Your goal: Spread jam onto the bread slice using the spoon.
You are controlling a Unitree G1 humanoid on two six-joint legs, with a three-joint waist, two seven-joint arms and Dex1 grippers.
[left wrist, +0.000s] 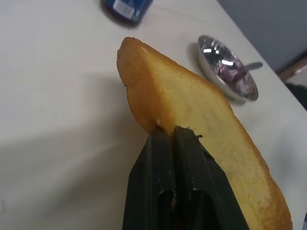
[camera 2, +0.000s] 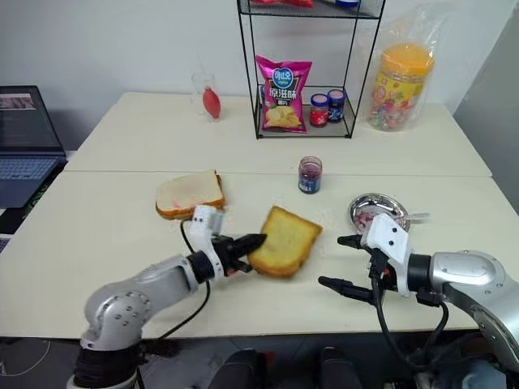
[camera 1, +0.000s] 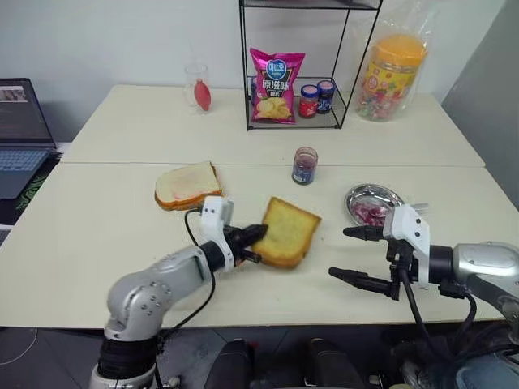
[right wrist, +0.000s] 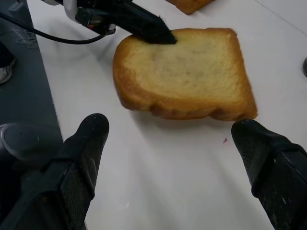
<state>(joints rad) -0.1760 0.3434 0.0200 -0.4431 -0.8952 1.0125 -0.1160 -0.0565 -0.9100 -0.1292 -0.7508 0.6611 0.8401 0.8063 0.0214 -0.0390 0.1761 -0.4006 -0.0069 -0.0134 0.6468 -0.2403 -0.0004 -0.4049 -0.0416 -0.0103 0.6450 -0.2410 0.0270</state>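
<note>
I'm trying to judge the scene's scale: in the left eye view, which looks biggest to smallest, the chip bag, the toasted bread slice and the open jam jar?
1. Toasted bread slice and chip bag: look alike; the bread lies nearer the camera, so unsure.
2. Open jam jar: clearly smallest.

— Behind the scene?
— Plain white wall (camera 1: pixel 122 36), grey panel (camera 1: pixel 486 89) at far right.
— Furniture?
— Two pale cream tables (camera 1: pixel 97 235) pushed together, seam running across. Black wire shelf rack (camera 1: pixel 247 73) on the far one, against the wall.
— At the left edge?
— Open laptop (camera 1: pixel 23 134) on a separate surface. Even, soft light.
</note>
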